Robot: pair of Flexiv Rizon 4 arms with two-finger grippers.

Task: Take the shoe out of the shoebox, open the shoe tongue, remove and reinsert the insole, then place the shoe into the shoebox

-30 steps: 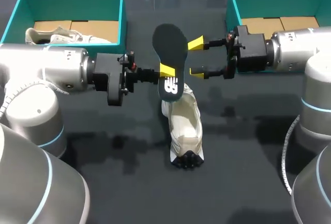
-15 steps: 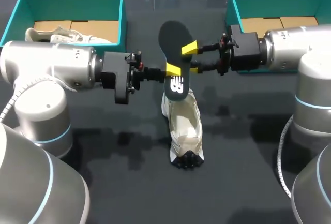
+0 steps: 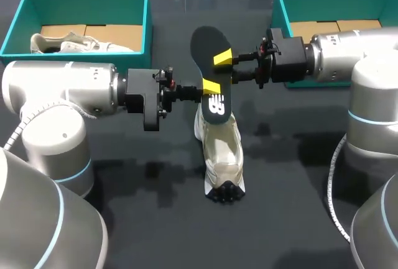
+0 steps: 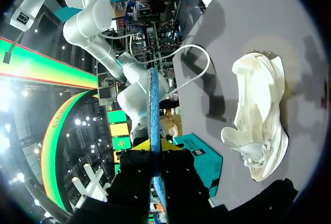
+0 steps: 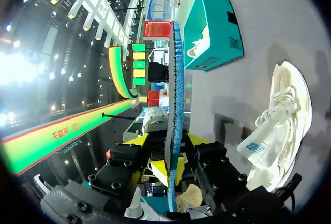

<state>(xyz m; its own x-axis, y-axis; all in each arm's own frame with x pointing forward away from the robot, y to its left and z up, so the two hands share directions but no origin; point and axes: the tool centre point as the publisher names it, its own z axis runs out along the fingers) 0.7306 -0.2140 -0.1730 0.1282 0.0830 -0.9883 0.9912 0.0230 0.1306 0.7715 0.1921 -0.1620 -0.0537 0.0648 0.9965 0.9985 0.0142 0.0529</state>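
Note:
A dark insole (image 3: pixel 208 48) is held roughly flat in the air above the white shoe (image 3: pixel 222 151), which lies on the black table with its toe toward the back. My left gripper (image 3: pixel 210 87) is shut on the insole's heel end, near the white logo. In the left wrist view the insole (image 4: pixel 153 110) is pinched between the yellow tips of that gripper (image 4: pixel 156 149), with the shoe (image 4: pixel 258 115) beside it. My right gripper (image 3: pixel 222 64) straddles the insole's middle, open. In the right wrist view its fingers stand apart on either side of the insole (image 5: pixel 176 79).
A teal shoebox (image 3: pixel 147 20) at the back left holds another white shoe (image 3: pixel 74 42). A second teal shoebox (image 3: pixel 280 8) stands at the back right, behind my right arm. Bare black table lies around and in front of the shoe.
My right gripper has moved left onto the insole and its fingers have narrowed around it. My left gripper has shifted slightly right, still holding the insole.

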